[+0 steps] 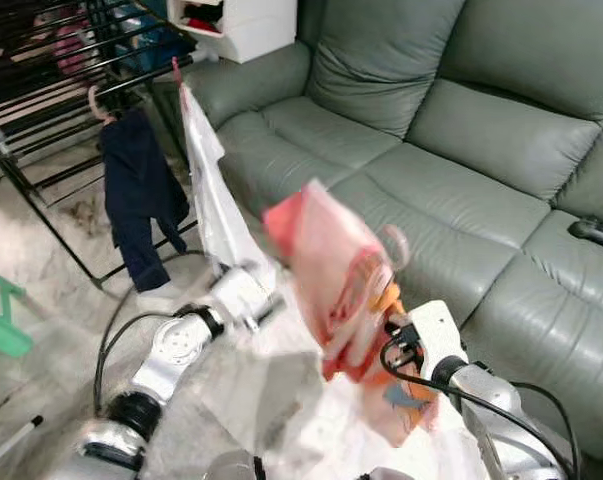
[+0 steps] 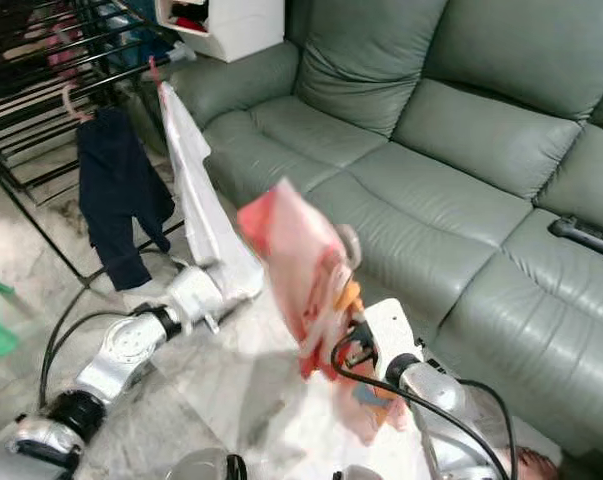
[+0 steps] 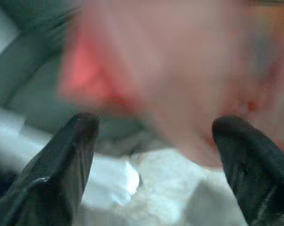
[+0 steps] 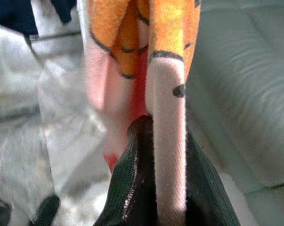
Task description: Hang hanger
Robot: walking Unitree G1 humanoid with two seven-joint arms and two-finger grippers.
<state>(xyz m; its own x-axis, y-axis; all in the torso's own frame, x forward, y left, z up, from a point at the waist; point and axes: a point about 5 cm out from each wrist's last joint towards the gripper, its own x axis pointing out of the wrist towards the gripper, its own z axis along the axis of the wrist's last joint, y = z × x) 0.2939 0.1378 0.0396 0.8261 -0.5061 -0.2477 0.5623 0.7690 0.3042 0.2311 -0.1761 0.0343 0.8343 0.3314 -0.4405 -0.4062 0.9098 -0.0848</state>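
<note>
A pink and red garment (image 1: 331, 280) with orange print hangs on a pink hanger whose hook (image 1: 394, 246) sticks up, blurred. My right gripper (image 4: 157, 129) is shut on a fold of the garment's pink cloth, holding it up in front of the sofa. To its left, my left gripper (image 3: 156, 122) is open, its fingers (image 3: 80, 141) pointing at the garment without touching it. The black drying rack (image 1: 51, 70) stands at the upper left. A navy garment (image 1: 139, 195) and a white one (image 1: 213, 195) hang from it on hangers.
A grey-green leather sofa (image 1: 461, 140) spans the back and right, with a black remote (image 1: 596, 232) on its right seat. A white cabinet (image 1: 241, 20) stands behind the rack. A green stool (image 1: 1, 325) is at the left edge on the marble floor.
</note>
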